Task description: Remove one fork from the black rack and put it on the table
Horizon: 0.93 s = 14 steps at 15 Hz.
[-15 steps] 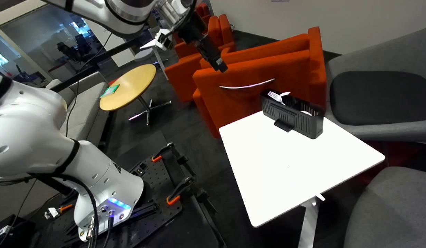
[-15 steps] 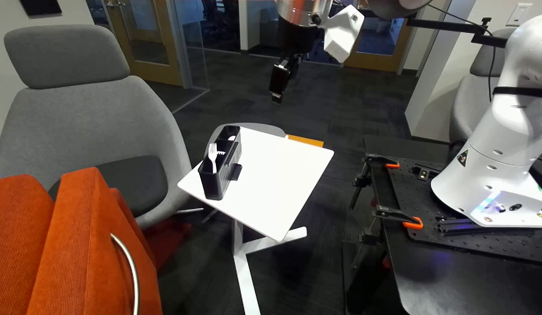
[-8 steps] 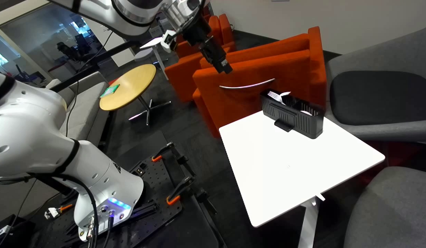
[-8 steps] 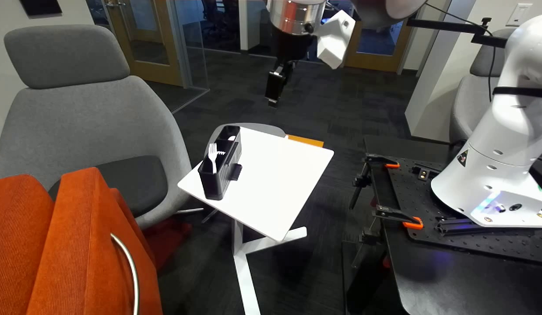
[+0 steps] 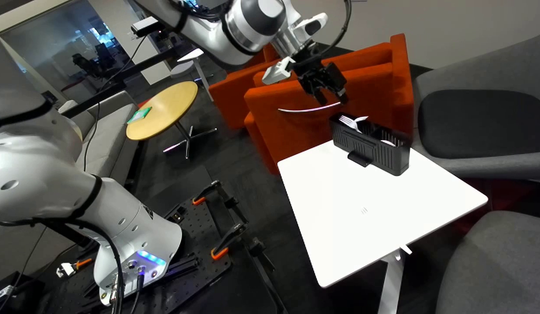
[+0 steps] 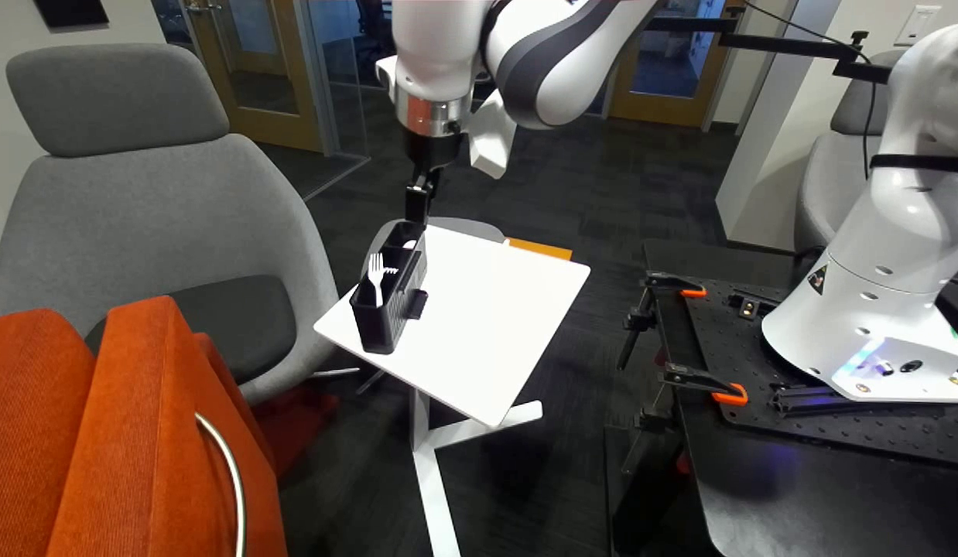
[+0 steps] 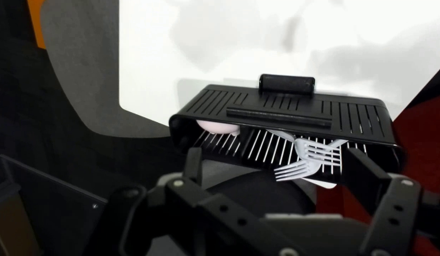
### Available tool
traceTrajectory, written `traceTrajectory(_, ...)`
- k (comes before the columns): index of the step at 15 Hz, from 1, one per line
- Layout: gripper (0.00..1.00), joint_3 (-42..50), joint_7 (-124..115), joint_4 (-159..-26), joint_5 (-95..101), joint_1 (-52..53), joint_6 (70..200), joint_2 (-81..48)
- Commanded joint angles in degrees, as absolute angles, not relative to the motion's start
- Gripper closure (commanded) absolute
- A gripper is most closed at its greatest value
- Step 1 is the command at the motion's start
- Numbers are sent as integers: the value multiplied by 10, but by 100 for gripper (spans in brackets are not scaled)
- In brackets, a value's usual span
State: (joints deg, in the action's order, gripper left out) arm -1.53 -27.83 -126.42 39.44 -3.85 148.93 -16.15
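Observation:
The black rack stands on the white table along one edge; both exterior views show the rack and table. In the wrist view the rack lies past the fingers, its open top toward me. White forks cross in its larger compartment, tines sticking out; fork tines also show in both exterior views. A pale pink piece sits in the smaller compartment. My gripper is open and empty, above and apart from the rack in an exterior view.
An orange chair stands close behind the rack, below the gripper. A grey chair with a dark seat pad is beside the table. A round yellow-wood table stands farther off. The robot base is on a black table with clamps.
The arm has swung toward the rack, rightward in an exterior view, leftward and down in the opposite view. The fingers now show apart; earlier they looked like one block. Rack and forks are unmoved.

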Motion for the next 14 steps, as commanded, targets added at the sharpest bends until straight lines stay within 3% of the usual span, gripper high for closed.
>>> traceTrajectory(1, 0, 10, -219, -1174, 369, 6, 1515, -264)
traceTrajectory(6, 0, 63, -227, -1092, 360, 98, 1464, -343)
traceTrajectory(7, 0, 48, -195, -1133, 331, 75, 1506, -320)
traceTrajectory(14, 0, 78, -217, -1108, 336, 110, 1483, -342)
